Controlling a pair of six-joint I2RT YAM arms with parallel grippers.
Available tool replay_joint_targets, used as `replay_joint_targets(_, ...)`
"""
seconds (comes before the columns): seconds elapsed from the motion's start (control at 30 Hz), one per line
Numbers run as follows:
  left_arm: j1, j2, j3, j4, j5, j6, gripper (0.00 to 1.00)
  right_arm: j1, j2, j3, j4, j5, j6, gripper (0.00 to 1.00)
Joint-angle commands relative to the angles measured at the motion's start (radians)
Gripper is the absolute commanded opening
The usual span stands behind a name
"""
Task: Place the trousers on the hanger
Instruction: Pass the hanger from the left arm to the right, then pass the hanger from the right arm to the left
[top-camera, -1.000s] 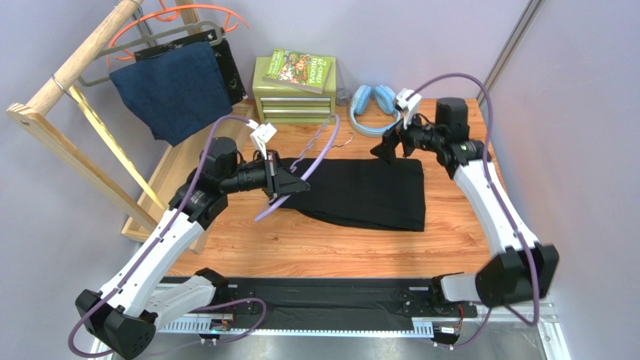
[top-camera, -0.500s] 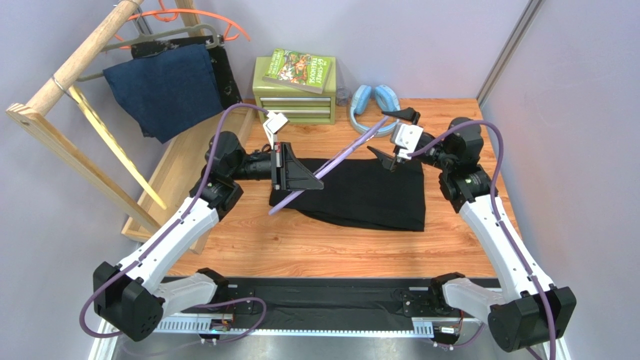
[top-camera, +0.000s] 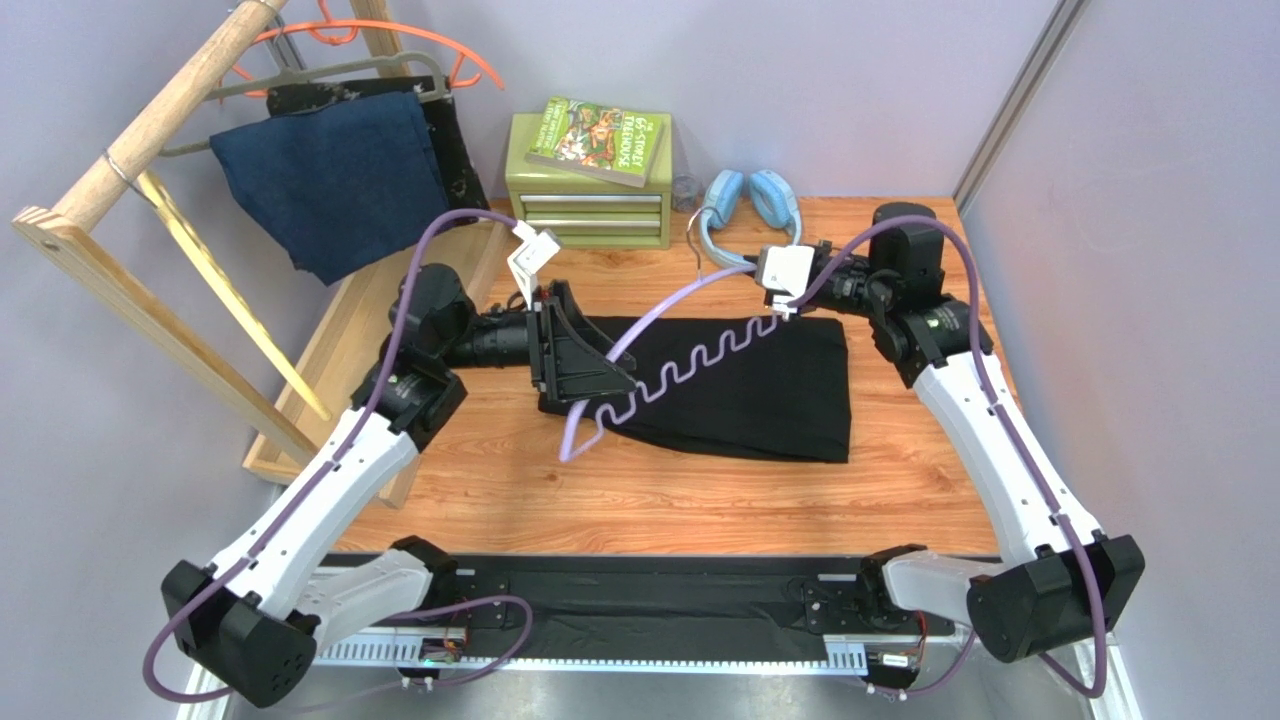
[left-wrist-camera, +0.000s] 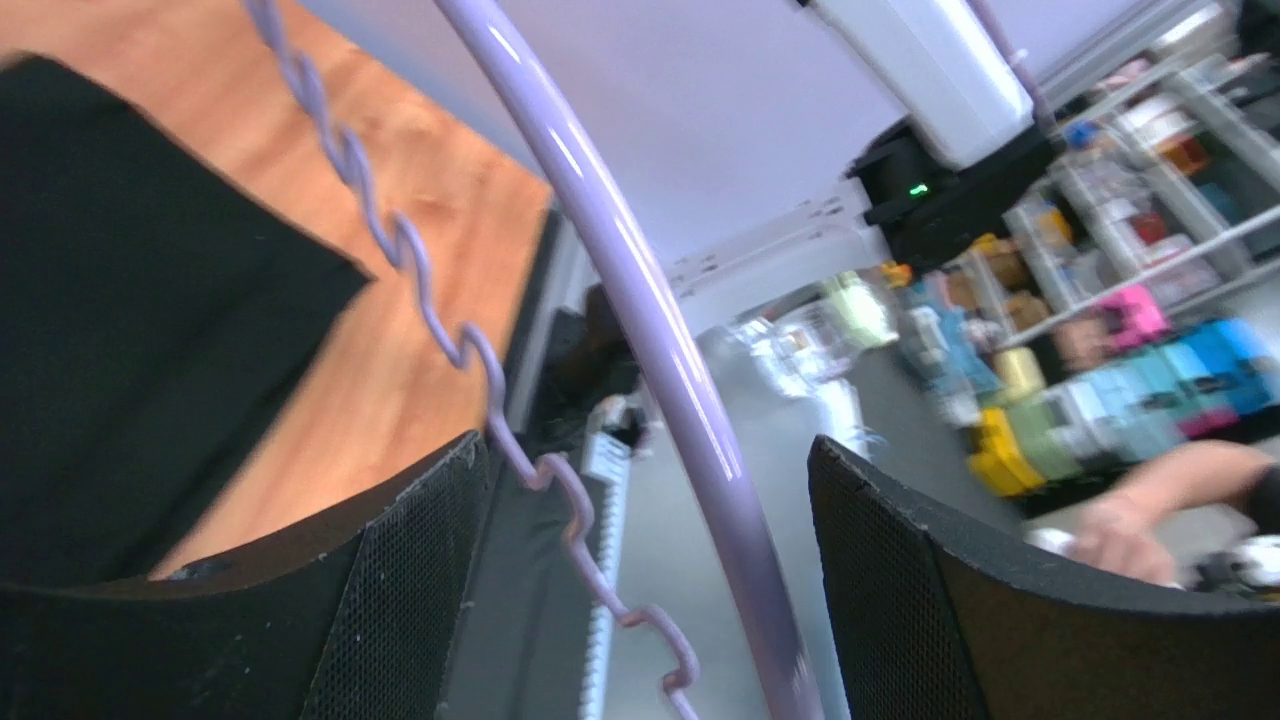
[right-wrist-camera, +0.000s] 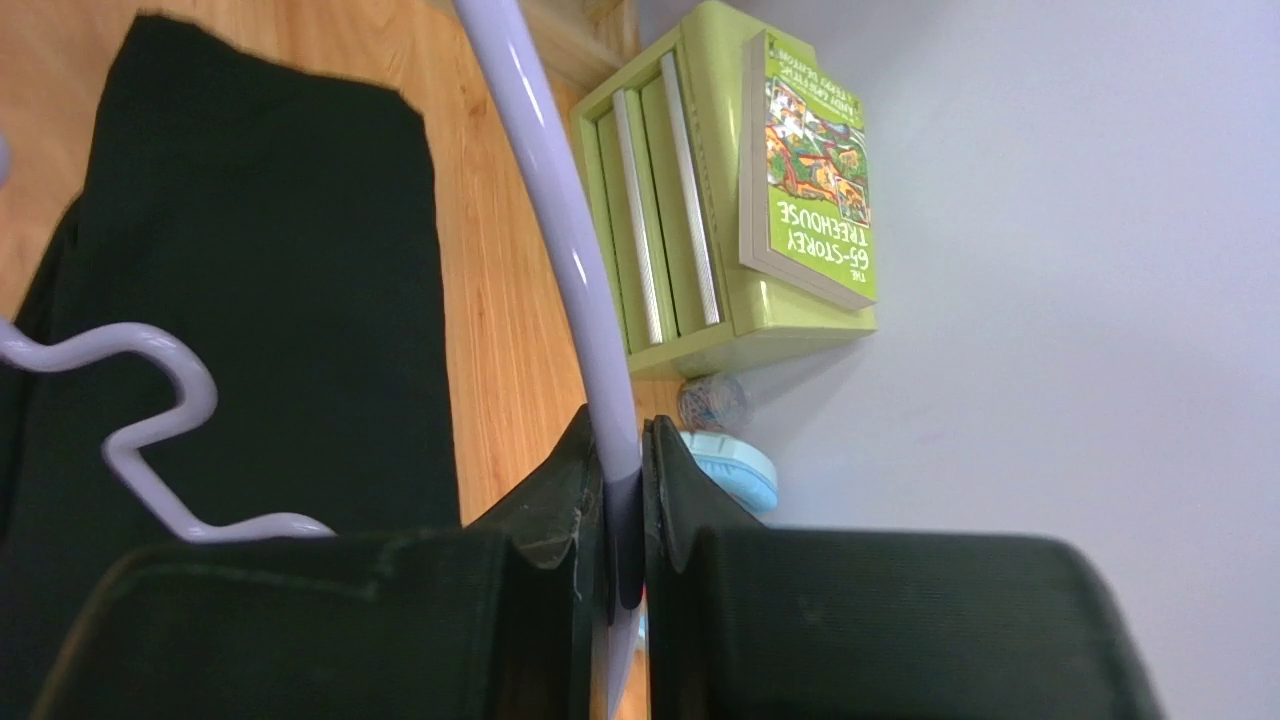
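- The left gripper (top-camera: 589, 360) has its jaws standing wide apart and holds nothing.
- In the left wrist view, the smooth bar of the lavender hanger (left-wrist-camera: 631, 300) passes through the gap between the two black fingers (left-wrist-camera: 413, 593). It seems not to touch either of them.
- The wavy notched arm of this hanger runs close beside the left-hand finger in the same view. Whether it touches the finger I cannot tell.
- The right gripper (top-camera: 778, 305) is closed tight, and its fingers (right-wrist-camera: 564, 503) pinch the smooth bar of the lavender hanger (right-wrist-camera: 526, 165).
- The lavender hanger (top-camera: 643, 320) hangs in the air between the two arms and runs diagonally. Its one end is at the right gripper and the other end is below the left gripper.
- The black trousers (top-camera: 759, 393) lie folded and flat on the wooden table (top-camera: 496, 488), under the hanger and between the grippers. No gripper touches them.
- At the back of the table stands a green drawer box (top-camera: 579, 203) with a book (top-camera: 598, 138) on top. Light blue headphones (top-camera: 747, 200) lie just beside it.
- On the left there is a wooden rack (top-camera: 143, 135). It carries a navy blue garment (top-camera: 343, 177), an orange hanger (top-camera: 394, 33) and a grey hanger (top-camera: 308, 83).
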Motion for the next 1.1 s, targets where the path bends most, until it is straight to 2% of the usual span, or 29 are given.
replay_joint_targets(0.0,0.038,-0.064,0.133,-0.347,-0.065,0.459,0.84,-0.002,-0.002,0.089,-0.327,-0.063,-0.21,0.0)
replay_joint_targets(0.07,0.049,-0.046,0.177,-0.432,-0.059,0.579,0.83,0.001,0.001,0.084,-0.435,-0.065,-0.357,0.0)
replay_joint_targets(0.13,0.051,-0.016,0.258,-0.564,-0.062,0.647,0.82,0.007,0.007,0.083,-0.513,-0.068,-0.423,0.0)
replay_joint_targets(0.17,0.051,0.017,0.304,-0.613,-0.057,0.664,0.82,0.016,0.012,0.087,-0.544,-0.065,-0.513,0.0)
replay_joint_targets(0.3,0.046,0.1,0.364,-0.629,0.004,0.587,0.79,0.062,0.047,0.087,-0.642,-0.028,-0.681,0.0)
replay_joint_targets(0.4,0.023,0.146,0.389,-0.654,-0.033,0.538,0.77,0.096,0.062,0.086,-0.678,0.009,-0.759,0.0)
replay_joint_targets(0.47,0.008,0.182,0.409,-0.707,-0.063,0.523,0.75,0.115,0.076,0.086,-0.691,0.035,-0.79,0.0)
replay_joint_targets(0.67,-0.061,0.243,0.389,-0.723,-0.056,0.442,0.73,0.156,0.117,0.095,-0.699,0.096,-0.818,0.0)
replay_joint_targets(0.87,-0.122,0.252,0.325,-0.7,-0.129,0.399,0.71,0.196,0.144,0.115,-0.714,0.15,-0.816,0.0)
replay_joint_targets(1.07,-0.173,0.286,0.269,-0.674,-0.247,0.362,0.64,0.204,0.171,0.132,-0.711,0.159,-0.81,0.0)
